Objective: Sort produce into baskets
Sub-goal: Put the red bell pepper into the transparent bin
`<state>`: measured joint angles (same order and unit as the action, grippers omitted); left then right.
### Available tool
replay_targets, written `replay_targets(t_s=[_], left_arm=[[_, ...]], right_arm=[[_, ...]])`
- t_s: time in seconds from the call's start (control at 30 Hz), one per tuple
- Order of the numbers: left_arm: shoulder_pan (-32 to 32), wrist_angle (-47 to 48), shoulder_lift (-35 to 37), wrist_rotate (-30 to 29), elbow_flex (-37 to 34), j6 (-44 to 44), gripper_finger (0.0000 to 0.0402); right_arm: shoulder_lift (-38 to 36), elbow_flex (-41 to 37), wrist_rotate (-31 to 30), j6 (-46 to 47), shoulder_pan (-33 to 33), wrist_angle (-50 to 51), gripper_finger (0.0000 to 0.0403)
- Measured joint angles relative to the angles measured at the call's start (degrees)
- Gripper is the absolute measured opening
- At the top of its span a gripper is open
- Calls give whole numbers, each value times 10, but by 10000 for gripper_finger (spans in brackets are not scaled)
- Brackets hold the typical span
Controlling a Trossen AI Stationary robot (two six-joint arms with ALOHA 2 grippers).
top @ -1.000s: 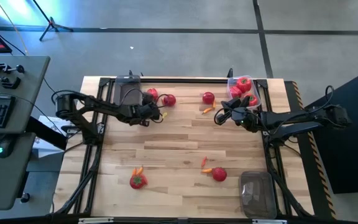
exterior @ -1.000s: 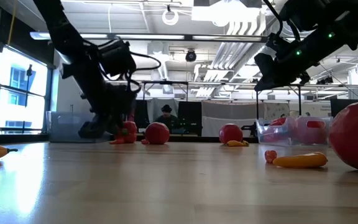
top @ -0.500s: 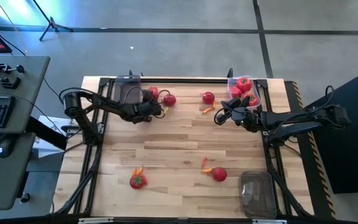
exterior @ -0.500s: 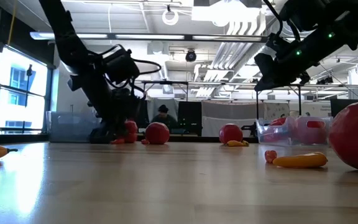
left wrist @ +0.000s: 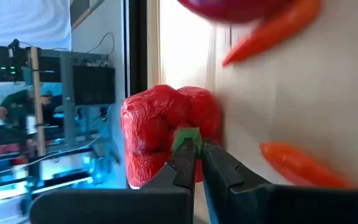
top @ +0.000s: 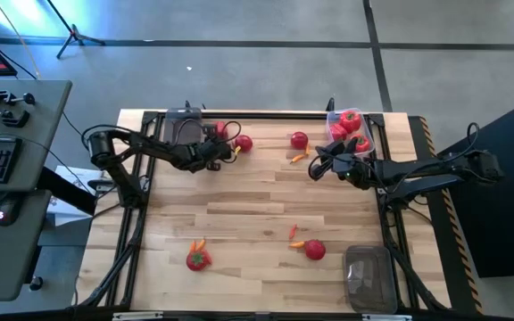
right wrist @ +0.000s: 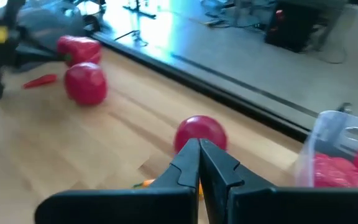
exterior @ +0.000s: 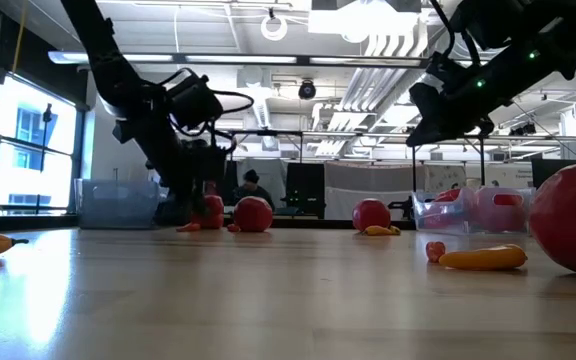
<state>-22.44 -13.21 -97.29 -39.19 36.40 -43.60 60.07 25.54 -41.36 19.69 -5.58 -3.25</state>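
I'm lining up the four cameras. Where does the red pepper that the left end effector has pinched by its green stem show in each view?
High view: red pepper at the far edge, beside the left basket.
Low view: at left, partly behind the left arm.
Left wrist view: centre, stem between the fingers.
Right wrist view: upper left.
Shared landmark: the round tomato next to it.
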Motion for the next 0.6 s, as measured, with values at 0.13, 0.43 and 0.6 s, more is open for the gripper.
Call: replay_targets(t_s=[0.13, 0.43, 0.6], left_arm=[[0, 8, 36, 38, 0, 30, 1], [0, 82, 176, 94, 0, 98, 0], [1, 121, 250, 221, 0, 169, 0]], right_arm=[[0, 0, 40, -27, 0, 0, 0], [0, 0, 88, -94, 0, -47, 15], [5, 0, 124, -113, 12, -82, 81]])
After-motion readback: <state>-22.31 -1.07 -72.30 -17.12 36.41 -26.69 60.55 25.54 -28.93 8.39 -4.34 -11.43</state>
